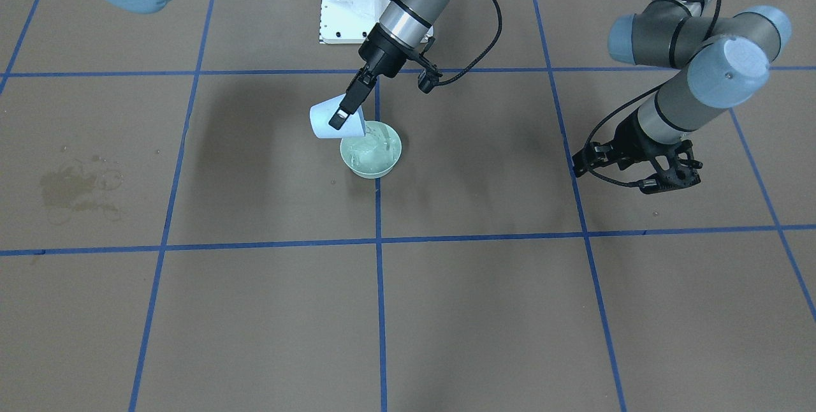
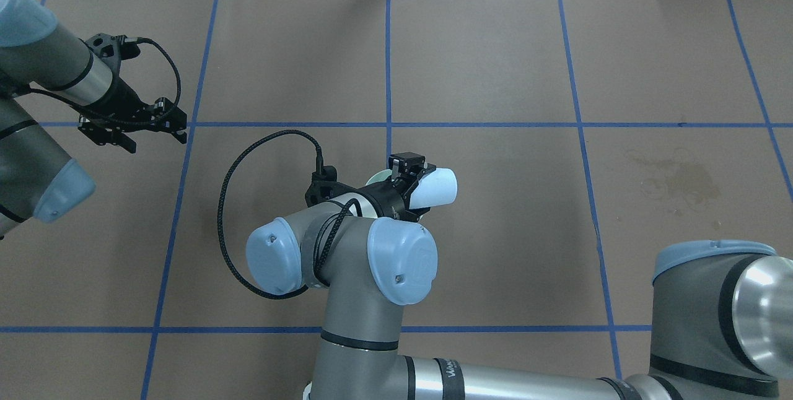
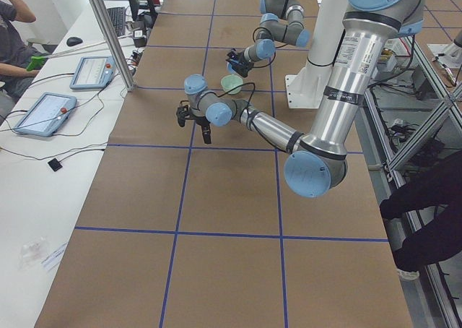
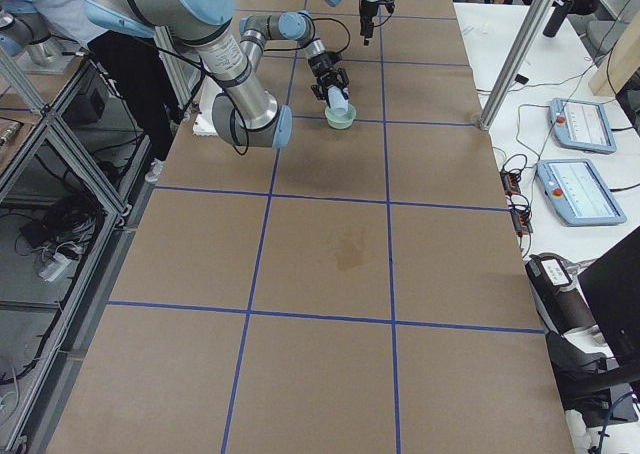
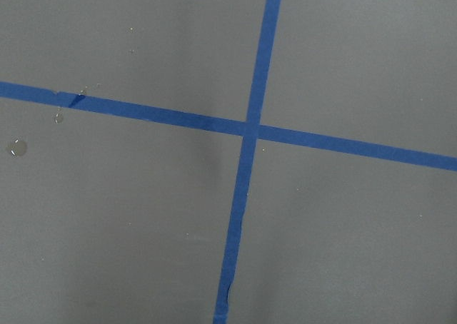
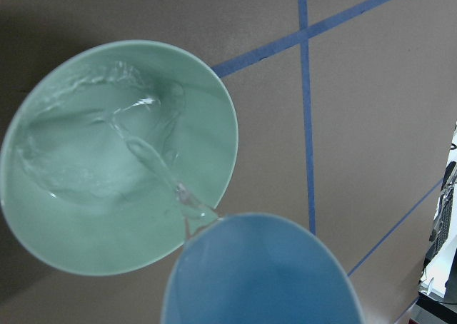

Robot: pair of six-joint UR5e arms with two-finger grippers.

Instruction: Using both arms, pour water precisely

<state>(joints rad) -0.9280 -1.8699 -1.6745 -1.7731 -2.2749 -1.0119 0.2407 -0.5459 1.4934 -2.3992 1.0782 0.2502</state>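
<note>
The right gripper (image 1: 342,117) pinches a pale blue cup (image 1: 320,124), tipped far over with its mouth lower than its base. In the front view one black finger (image 1: 338,118) lies across the cup's wall, and the other is hidden behind it. Just below the fingers and touching the table stands a pale green bowl (image 1: 373,162), with the cup's lip over its rim. The water (image 6: 153,160) falls as a thin clear strand from that lip and pools, rippled and glinting, in the bowl's bottom. The right wrist view cuts off the cup's lower half and shows no fingers. From overhead the wrist and the cup cover nearly all the bowl, leaving only a sliver of rim. The left gripper (image 2: 148,134) hangs well apart from the bowl, above bare table (image 1: 510,310). Its fingers are spread and nothing is between them. Its wrist view shows no fingers, only a crossing of blue tape (image 5: 250,131) beneath them and a few droplets (image 5: 16,148) to one side. A dark stain (image 1: 73,189) marks the paper on the far side of the cup-holding fingers from the empty ones. A seated person (image 3: 11,32) is cut off at the left view's edge.
</note>
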